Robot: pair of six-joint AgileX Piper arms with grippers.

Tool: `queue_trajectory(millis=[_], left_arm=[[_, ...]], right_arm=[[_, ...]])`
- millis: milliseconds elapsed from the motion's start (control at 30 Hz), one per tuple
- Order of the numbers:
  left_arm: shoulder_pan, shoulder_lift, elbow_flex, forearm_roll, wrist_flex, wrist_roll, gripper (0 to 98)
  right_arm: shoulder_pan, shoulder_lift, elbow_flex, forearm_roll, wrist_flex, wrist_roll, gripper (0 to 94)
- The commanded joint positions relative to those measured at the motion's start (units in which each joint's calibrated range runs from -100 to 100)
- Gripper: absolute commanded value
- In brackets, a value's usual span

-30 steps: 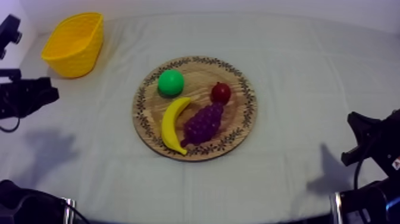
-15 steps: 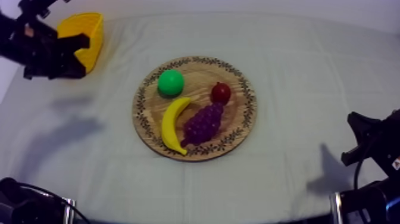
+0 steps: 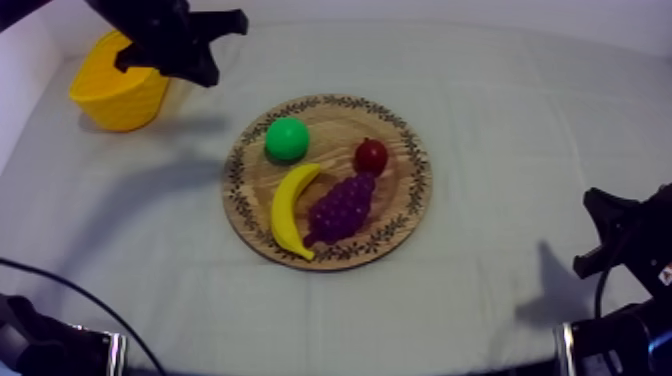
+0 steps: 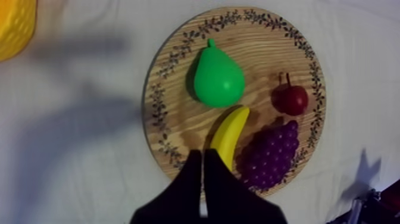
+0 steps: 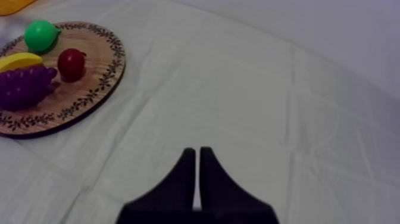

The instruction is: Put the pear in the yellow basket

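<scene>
The green pear (image 3: 287, 138) lies on the round wooden board (image 3: 402, 214), on its upper left part, with its stem toward the rim. My left gripper (image 3: 238, 18) hangs high at the table's back, just right of the yellow basket (image 3: 110, 92) and up-left of the board. In the left wrist view its fingers (image 4: 202, 157) lie together as a narrow wedge above the banana (image 4: 228, 136), short of the pear (image 4: 218, 80). My right gripper (image 5: 197, 152) is shut on nothing and rests low at the right, far from the board (image 5: 89, 89).
On the board beside the pear lie a banana (image 3: 291, 208), a bunch of grapes (image 3: 342, 206) and a small red fruit (image 3: 371, 155). The basket stands at the back left corner. Bare cloth surrounds the board.
My left arm has risen from the left edge, swung past the basket and now sits to its right, nearer the board. The right arm and the fruit have not moved.
</scene>
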Motion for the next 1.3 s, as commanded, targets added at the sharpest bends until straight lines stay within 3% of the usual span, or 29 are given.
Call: queue_trajectory(millis=[0,200,433,667,967,1100,1267], left_arm=[[0.75,5.06,-6.42,-0.25,1.2,0.55,0.2],[2.41,11.02,-12.16,-0.84,2.8,1.86,2.0],[2.82,13.21,-13.1,-1.23,3.36,2.71,17.6],[3.04,13.84,-13.27,-1.56,5.25,2.76,40.2],[2.89,14.3,-13.09,-0.73,5.38,1.33,85.9],[2.83,14.88,-12.99,-0.82,5.37,1.47,93.6],[2.82,16.46,-13.69,-0.72,5.27,1.14,94.6]], right_arm=[[-0.02,-0.04,-0.05,-0.01,0.02,0.02,0.4],[-0.02,-0.04,-0.05,-0.01,0.02,0.02,0.4],[-0.02,-0.04,-0.05,-0.01,0.02,0.02,0.4],[-0.02,-0.04,-0.05,-0.01,0.02,0.02,0.4],[-0.02,-0.04,-0.05,-0.01,0.02,0.02,0.4],[-0.02,-0.04,-0.05,-0.01,0.02,0.02,0.4],[-0.02,-0.04,-0.05,-0.01,0.02,0.02,0.4]])
